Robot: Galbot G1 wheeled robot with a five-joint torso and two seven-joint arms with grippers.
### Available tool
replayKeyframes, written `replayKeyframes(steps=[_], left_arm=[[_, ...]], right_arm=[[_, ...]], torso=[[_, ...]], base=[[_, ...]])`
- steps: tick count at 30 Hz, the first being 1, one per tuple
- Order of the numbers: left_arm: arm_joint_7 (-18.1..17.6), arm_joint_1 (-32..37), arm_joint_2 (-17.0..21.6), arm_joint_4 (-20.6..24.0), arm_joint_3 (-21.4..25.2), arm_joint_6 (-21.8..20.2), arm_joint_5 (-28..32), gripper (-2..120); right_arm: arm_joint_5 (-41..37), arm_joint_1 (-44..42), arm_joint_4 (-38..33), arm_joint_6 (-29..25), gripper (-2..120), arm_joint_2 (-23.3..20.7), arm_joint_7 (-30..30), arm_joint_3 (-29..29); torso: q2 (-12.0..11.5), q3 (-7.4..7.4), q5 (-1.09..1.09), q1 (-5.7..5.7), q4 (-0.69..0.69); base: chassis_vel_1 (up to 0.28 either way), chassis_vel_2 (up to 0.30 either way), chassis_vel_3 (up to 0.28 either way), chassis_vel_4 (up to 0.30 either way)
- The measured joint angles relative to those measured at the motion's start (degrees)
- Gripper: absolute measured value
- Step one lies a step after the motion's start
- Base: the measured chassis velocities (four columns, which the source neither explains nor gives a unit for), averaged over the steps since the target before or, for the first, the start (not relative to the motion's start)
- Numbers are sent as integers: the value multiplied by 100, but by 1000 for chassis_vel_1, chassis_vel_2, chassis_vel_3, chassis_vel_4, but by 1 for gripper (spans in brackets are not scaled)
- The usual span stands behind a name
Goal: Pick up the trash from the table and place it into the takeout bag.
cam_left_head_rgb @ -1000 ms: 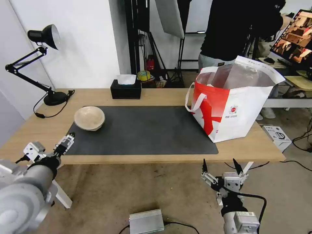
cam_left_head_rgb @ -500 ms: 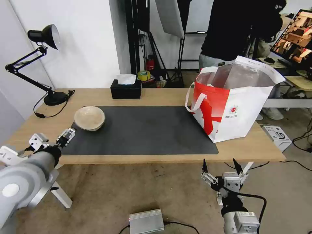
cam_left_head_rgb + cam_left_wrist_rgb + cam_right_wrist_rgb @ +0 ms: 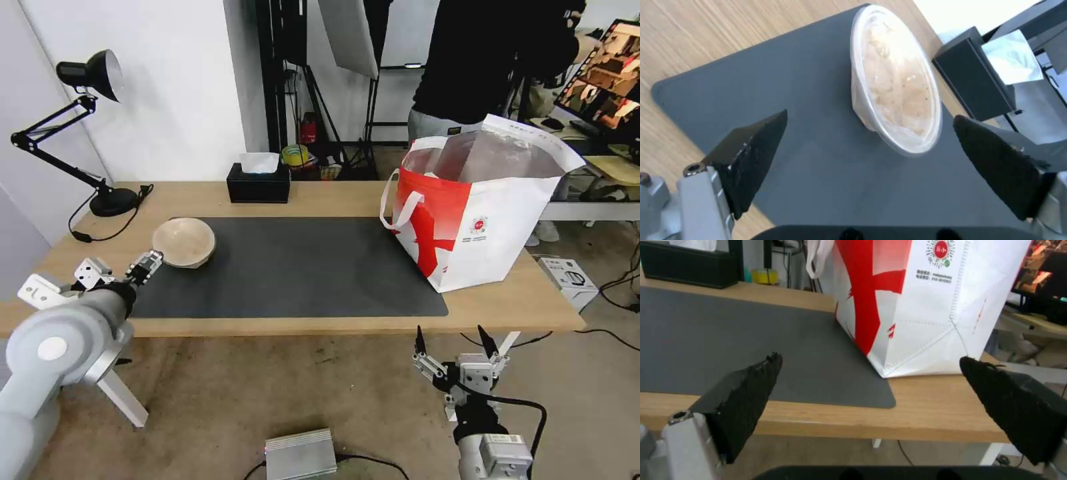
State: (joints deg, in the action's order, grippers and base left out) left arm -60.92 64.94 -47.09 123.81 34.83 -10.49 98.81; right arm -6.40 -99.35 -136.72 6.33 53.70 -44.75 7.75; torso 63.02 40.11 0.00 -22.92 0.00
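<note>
A beige bowl sits on the left end of the dark grey mat on the light-wood table. My left gripper hovers open just in front of and left of it, over the mat's near-left corner. In the left wrist view the bowl lies a short way beyond the open left gripper, untouched. The red-and-white takeout bag stands open at the table's right end. My right gripper hangs open and empty in front of the table's front edge, facing the bag.
A black tissue box stands at the table's back edge. A black desk lamp occupies the back-left corner. A person stands behind the bag. A silver box lies on the floor.
My left arm has moved forward and to the right, bringing its open gripper closer to the beige bowl. The right arm has not moved.
</note>
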Motion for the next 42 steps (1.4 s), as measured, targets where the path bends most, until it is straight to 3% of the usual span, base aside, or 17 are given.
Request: replayKeyframes(steps=[13, 34, 42], left_arm=[[-183, -632, 33, -619, -384, -73, 225, 100], [-260, -1646, -194, -1477, -1313, -136, 190, 100], [-257, -2112, -443, -1876, -1719, -139, 60, 100]], right_arm=[[0, 0, 0, 0, 100, 0, 0, 0], [0, 0, 0, 0, 100, 0, 0, 0], [0, 0, 0, 0, 100, 0, 0, 0]], torso=[[0, 0, 0, 0, 0], [0, 0, 0, 0, 0], [0, 0, 0, 0, -1]], base=[[0, 0, 0, 0], [0, 0, 0, 0], [0, 0, 0, 0]])
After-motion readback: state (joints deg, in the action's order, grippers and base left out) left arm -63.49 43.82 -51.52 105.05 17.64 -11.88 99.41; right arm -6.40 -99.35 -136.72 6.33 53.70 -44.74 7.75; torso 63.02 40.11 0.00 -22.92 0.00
